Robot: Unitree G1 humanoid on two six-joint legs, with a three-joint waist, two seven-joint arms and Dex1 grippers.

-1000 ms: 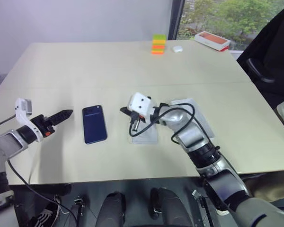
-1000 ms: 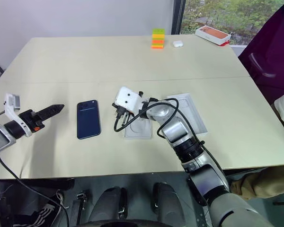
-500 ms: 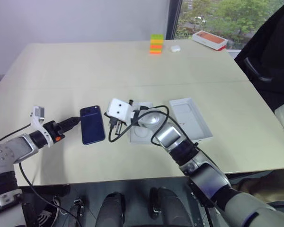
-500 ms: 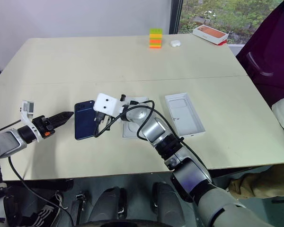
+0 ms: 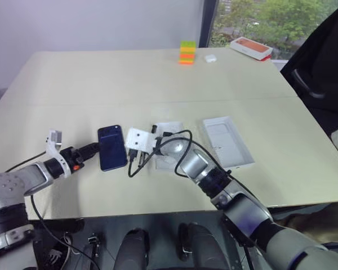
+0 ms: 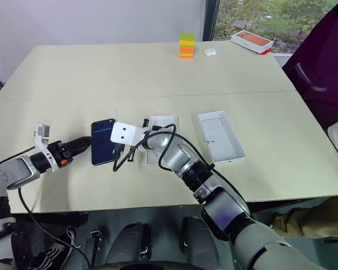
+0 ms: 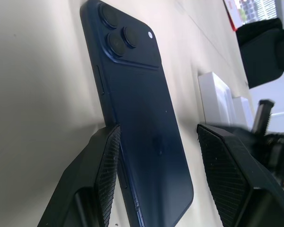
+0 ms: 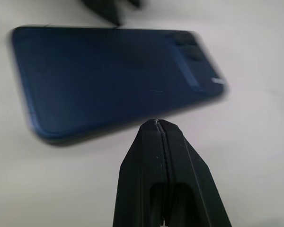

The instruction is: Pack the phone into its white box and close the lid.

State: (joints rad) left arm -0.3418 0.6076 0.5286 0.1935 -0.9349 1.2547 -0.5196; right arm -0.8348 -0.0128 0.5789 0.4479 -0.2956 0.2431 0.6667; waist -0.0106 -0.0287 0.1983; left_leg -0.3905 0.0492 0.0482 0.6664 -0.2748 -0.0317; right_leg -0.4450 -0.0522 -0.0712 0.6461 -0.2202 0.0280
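Observation:
The phone (image 5: 112,147) lies flat on the table, dark blue back up, camera cluster at its far end. My left gripper (image 7: 158,131) is open at the phone's left side, its fingertips near the middle of the long edge. My right gripper (image 8: 156,124) is shut, its tip close against the phone's right long edge, under the white wrist block (image 6: 125,134). The white box (image 6: 221,136) lies open to the right, past my right arm. The lid is off and in view.
The white box's other half lies just right of the phone, partly under my right arm. At the table's far edge stand a coloured block stack (image 5: 187,52), a small white case (image 5: 210,57) and an orange-pictured box (image 5: 252,48). A dark chair (image 5: 321,73) stands at the right.
My right gripper has swung left from above the box's other half to the phone's right edge, uncovering the white box. My left gripper has moved right, up to the phone's left edge.

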